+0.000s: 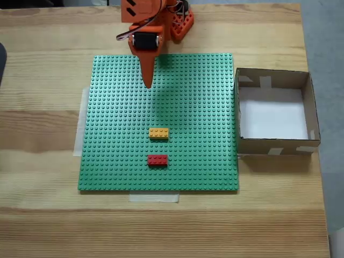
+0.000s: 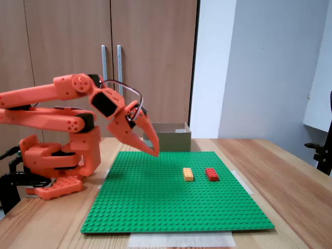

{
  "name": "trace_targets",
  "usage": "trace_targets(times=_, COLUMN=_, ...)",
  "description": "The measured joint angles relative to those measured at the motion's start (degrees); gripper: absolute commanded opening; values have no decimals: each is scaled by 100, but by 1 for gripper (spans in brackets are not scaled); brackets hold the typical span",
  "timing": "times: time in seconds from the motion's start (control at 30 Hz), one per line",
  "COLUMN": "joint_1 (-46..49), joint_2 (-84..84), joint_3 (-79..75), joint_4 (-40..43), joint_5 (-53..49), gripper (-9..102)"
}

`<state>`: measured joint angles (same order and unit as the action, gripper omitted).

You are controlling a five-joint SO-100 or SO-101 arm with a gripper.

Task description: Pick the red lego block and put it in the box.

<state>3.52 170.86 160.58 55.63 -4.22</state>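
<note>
In a fixed view from above, the red brick [image 1: 157, 159] lies on the green baseplate [image 1: 107, 134], long axis left-right, well below the gripper [image 1: 148, 83] (yellow brick [image 1: 158, 133] between); the box [image 1: 313, 113] stands right. In a fixed view from the side, the gripper [image 2: 154, 151] hovers left of the red brick [image 2: 212, 174], fingers together, holding nothing.

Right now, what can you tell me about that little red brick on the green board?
The red lego block is a small rectangular studded brick that looks like glossy plastic. It lies flat, studs up, on the green baseplate, long side across a fixed view from above. The yellow-orange brick of the same size sits just beyond it, apart, not touching. The orange claw hangs well away from it, and the box stands off the board's edge. Nothing but the board touches it.
</note>
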Motion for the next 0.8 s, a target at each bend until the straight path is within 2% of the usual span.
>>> trace_targets(times=0.2, joint_1=0, joint_2=-1195, joint_3=-1354, joint_4=255, joint_5=-123, gripper=1)
trace_targets(times=0.37, joint_1=97, joint_2=-2399, joint_3=-2619, joint_4=642, joint_5=-9, gripper=7)
trace_targets(times=0.53, joint_1=79, joint_2=-3366, joint_3=-3208, joint_4=738, joint_5=-167, gripper=22)
trace_targets(times=0.6, joint_1=114, joint_2=-3700, joint_3=-3375, joint_4=738, joint_5=-264, gripper=24)
trace_targets(times=0.67, joint_1=185, joint_2=-4034, joint_3=-3533, joint_4=738, joint_5=-281, gripper=33)
trace_targets(times=0.8, joint_1=202, joint_2=-4641, joint_3=-3858, joint_4=738, joint_5=-325, gripper=39)
